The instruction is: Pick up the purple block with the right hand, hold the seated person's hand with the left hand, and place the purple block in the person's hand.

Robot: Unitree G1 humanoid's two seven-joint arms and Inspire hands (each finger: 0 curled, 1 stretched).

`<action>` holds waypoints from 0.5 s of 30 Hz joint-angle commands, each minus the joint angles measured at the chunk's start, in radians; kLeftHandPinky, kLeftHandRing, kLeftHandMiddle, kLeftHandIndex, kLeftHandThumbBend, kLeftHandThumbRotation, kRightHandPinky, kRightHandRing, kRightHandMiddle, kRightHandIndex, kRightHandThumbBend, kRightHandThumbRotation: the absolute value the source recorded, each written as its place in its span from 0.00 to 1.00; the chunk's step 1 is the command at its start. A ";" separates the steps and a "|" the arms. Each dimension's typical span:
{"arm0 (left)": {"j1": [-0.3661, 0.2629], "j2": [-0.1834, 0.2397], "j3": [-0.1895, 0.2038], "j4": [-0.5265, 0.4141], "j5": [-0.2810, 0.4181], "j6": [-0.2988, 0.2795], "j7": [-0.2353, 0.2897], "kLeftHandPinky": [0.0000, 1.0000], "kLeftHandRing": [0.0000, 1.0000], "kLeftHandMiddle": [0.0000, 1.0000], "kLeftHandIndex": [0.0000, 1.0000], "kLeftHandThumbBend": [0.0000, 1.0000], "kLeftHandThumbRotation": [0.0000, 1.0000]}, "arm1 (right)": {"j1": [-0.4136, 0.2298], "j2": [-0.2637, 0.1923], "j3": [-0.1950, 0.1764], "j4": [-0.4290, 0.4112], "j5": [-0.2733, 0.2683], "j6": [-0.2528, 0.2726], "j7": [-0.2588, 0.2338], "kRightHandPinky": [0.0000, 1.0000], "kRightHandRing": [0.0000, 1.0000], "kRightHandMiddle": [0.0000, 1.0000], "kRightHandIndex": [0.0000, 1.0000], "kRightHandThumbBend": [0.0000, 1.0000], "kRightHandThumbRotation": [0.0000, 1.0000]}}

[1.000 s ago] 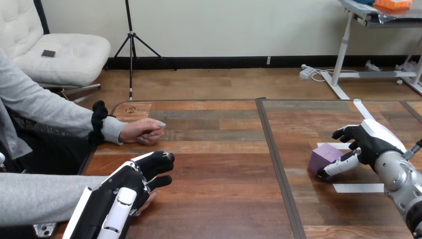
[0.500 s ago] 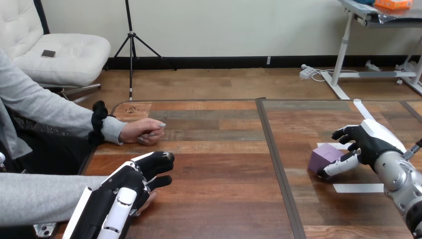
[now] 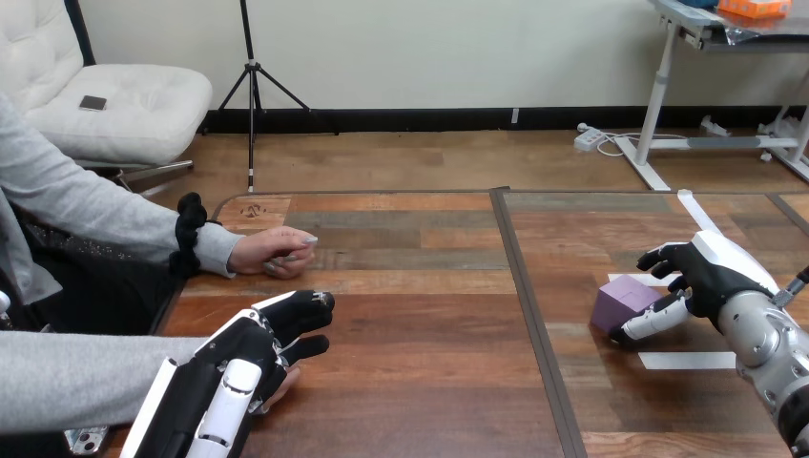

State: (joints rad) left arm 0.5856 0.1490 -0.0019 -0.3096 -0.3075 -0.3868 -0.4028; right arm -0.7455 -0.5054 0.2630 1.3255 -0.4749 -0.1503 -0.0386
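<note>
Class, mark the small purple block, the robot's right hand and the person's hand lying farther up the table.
Small purple block [image 3: 618, 303], head view, its front face.
Robot's right hand [image 3: 711, 275], head view, its black middle.
Person's farther hand [image 3: 272, 253], head view, its back.

Wooden plank counter [image 3: 420, 324], divided lengthwise by a dark seam [image 3: 536, 324]; white tape strips [image 3: 687, 360] lie at right.

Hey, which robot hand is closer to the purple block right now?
Right. The right hand is against the purple block's right side, fingers open. The left hand is far off to the block's left, over the person's hand at the view's bottom left.
</note>
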 commanded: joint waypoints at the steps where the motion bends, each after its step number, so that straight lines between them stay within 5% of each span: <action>1: -0.052 -0.006 0.006 -0.010 -0.011 -0.021 -0.001 0.79 0.83 0.80 0.71 0.51 0.85 | -0.037 0.015 -0.007 -0.007 0.009 -0.010 0.004 0.65 0.78 0.82 0.80 1.00 0.12; 15: -0.047 -0.008 0.004 -0.021 -0.010 -0.011 0.007 0.80 0.83 0.79 0.70 0.53 0.84 | -0.038 0.021 0.002 -0.007 0.003 -0.010 0.009 0.65 0.78 0.82 0.80 1.00 0.13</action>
State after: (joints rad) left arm 0.5856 0.1488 -0.0020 -0.3096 -0.3070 -0.3868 -0.3994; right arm -0.7455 -0.5042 0.2632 1.3255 -0.4724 -0.1504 -0.0285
